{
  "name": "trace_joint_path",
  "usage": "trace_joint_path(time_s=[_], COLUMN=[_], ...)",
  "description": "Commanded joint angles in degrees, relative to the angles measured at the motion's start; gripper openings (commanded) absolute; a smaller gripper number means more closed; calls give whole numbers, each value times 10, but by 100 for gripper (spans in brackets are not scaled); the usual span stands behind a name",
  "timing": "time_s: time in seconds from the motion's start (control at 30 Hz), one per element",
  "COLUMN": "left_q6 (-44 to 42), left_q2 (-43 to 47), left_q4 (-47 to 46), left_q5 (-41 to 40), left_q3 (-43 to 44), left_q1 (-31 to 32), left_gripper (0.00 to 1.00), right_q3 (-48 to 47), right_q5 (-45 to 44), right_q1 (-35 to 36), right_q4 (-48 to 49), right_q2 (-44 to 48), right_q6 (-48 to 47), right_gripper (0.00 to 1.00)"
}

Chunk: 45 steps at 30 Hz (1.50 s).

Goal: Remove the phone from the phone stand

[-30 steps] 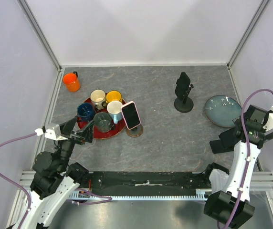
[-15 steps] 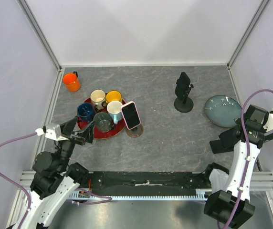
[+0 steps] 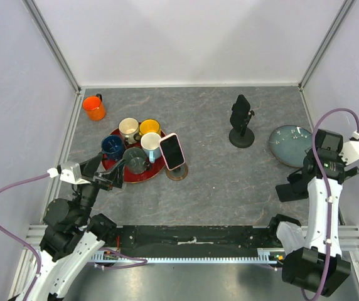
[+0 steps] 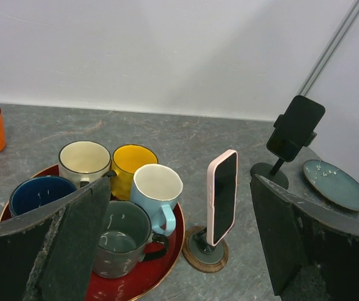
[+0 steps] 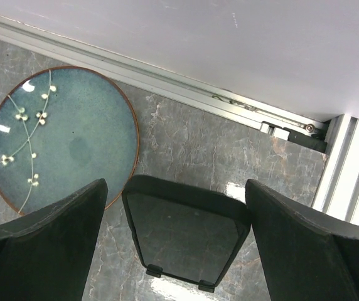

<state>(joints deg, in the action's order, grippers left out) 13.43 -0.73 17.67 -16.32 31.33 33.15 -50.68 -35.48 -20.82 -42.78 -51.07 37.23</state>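
Pink-cased phone (image 4: 222, 197) stands upright on its round stand (image 4: 204, 251), lower centre of the left wrist view, just beside the red tray (image 4: 160, 276) of mugs, and not yet lifted. Left gripper (image 4: 181, 194) faces it with fingers spread wide, and I'd say that spread is there to take the phone's edges. A second, black phone (image 4: 295, 128) sits on a taller stand at upper right. Over on the other side, the right gripper (image 5: 176, 188) hangs with fingers parted and nothing held, above a dark slab beside the blue plate (image 5: 60, 138), well apart from both phones.
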Motion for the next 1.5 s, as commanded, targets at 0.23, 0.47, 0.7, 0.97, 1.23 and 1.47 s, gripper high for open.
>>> trace_joint_path(time_s=[0.23, 0.47, 0.7, 0.97, 1.23, 1.47], left_q6=[-14, -14, -13, -14, -16, -17], left_q2=[-6, -2, -2, -6, -13, -20], left_q4=[-4, -3, -1, 0, 0, 0], left_q5=[8, 8, 8, 8, 11, 13], left_q3=[13, 12, 13, 14, 15, 15], left_q1=[2, 2, 2, 2, 2, 1], left_gripper=[99, 99, 99, 99, 99, 99], right_q3=[8, 37, 47, 35, 1, -42], right_q5=[-114, -127, -135, -124, -99, -81], right_q1=[50, 50, 50, 50, 50, 50], right_q4=[-27, -26, -17, -14, 2, 16], right_q2=[0, 3, 9, 26, 59, 78], right_q6=[64, 71, 65, 55, 32, -5], right_gripper=[98, 96, 85, 61, 36, 26])
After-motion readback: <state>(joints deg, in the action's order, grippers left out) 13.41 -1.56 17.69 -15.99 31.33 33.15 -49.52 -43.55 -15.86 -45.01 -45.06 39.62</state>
